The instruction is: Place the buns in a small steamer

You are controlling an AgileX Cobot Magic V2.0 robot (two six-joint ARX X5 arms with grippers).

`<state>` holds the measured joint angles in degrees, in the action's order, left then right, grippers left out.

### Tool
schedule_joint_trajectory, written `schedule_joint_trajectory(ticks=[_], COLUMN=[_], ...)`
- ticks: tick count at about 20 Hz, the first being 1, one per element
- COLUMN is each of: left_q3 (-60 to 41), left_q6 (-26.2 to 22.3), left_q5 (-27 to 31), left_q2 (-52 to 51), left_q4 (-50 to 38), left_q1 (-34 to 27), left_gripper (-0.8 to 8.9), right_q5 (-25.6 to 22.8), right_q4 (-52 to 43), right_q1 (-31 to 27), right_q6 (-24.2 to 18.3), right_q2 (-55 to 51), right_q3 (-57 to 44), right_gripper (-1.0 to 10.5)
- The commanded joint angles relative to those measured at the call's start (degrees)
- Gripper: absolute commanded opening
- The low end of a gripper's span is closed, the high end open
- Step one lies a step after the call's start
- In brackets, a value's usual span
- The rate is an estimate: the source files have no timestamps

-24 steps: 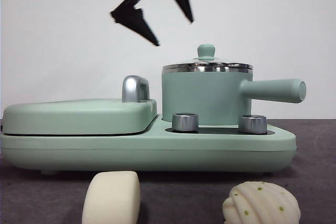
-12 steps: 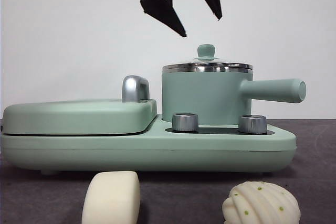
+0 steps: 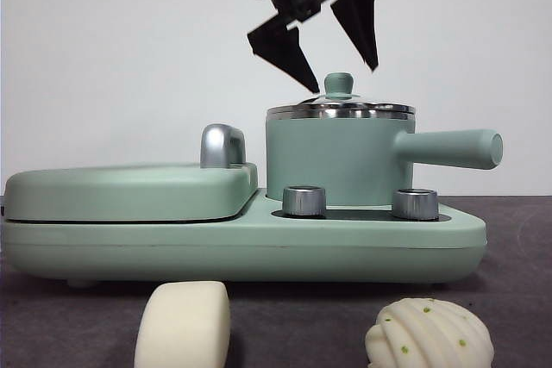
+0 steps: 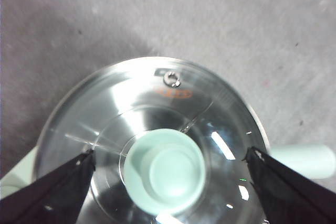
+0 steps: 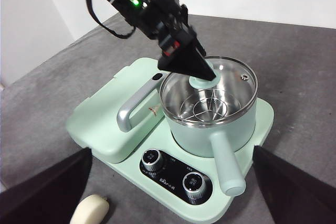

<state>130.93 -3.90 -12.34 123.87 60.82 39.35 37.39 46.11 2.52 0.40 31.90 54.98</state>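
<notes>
The left pincer (image 3: 341, 75) hangs spread wide astride the lid knob (image 4: 167, 169) of the small steamer (image 3: 338, 159), lid on. Both buns, smooth (image 3: 183, 327) and ridged (image 3: 429, 333), lie on the table (image 3: 517, 299); 0 are loaded. The right pincer (image 5: 173, 192) waits, jaws apart.

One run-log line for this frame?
left gripper: open, straddling lid knob | lid: on steamer | buns: on table | right gripper: open, waiting
</notes>
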Motion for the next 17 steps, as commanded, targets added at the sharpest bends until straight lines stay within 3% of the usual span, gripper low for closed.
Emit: schedule_joint_trajectory(ticks=[1, 9, 17], left_q3=[1.81, 1.81, 1.81], left_q6=[-0.83, -1.53, -3.08], left_q5=[-0.07, 0.31, 2.32], left_q2=[2.14, 2.71, 2.71], left_q4=[-0.22, 0.31, 1.27], left_q1=[0.52, 0.55, 1.27], left_gripper=[4.54, 2.37, 2.23], right_q5=[0.13, 0.11, 0.09], right_q4=[-0.02, 0.26, 0.26], right_q1=[-0.02, -0.02, -0.02], right_q6=[0.52, 0.46, 0.42], right_q2=[0.22, 0.22, 0.24], right_q3=[0.96, 0.96, 0.96], right_gripper=[4.9, 4.9, 4.9])
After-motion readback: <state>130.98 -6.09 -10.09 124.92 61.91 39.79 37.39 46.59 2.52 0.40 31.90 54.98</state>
